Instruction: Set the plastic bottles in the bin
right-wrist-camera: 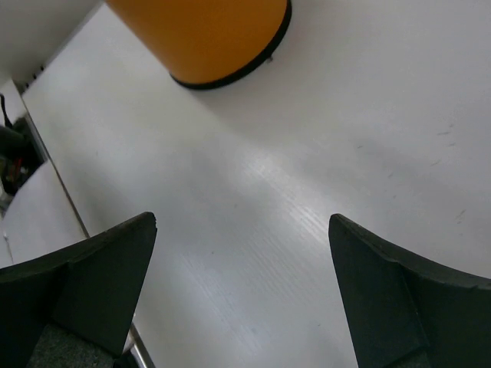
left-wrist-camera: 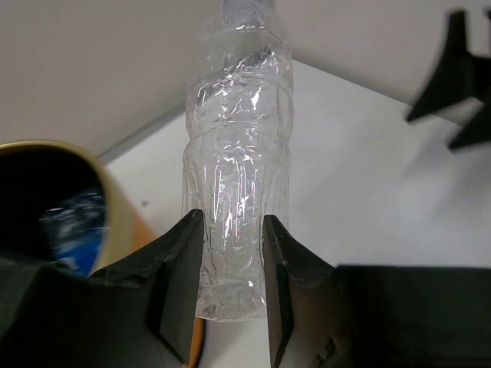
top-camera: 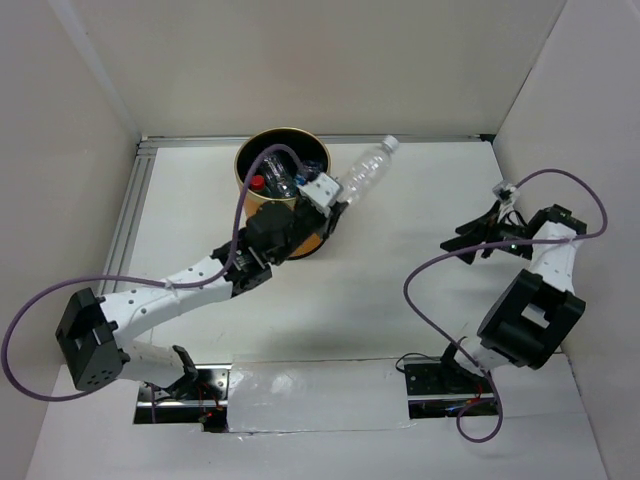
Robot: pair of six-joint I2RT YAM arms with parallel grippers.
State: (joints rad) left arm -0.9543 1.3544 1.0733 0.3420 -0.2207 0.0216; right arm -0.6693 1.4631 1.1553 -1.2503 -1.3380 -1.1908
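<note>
My left gripper (top-camera: 335, 205) is shut on the base of a clear plastic bottle with a white cap (top-camera: 365, 172), held in the air just right of the bin (top-camera: 243, 165). In the left wrist view the fingers (left-wrist-camera: 180, 261) pinch the crumpled clear bottle (left-wrist-camera: 238, 169), with the bin's gold rim (left-wrist-camera: 96, 172) at the left. The bin is orange-sided with a black inside and holds several bottles, one with a red cap (top-camera: 257, 183). My right gripper (top-camera: 470, 238) is open and empty at the right; its view shows the bin's orange side (right-wrist-camera: 203, 38) ahead.
White walls enclose the table on the left, far and right sides. A metal rail (top-camera: 130, 205) runs along the left edge. Purple cables loop from both arms (top-camera: 430, 300).
</note>
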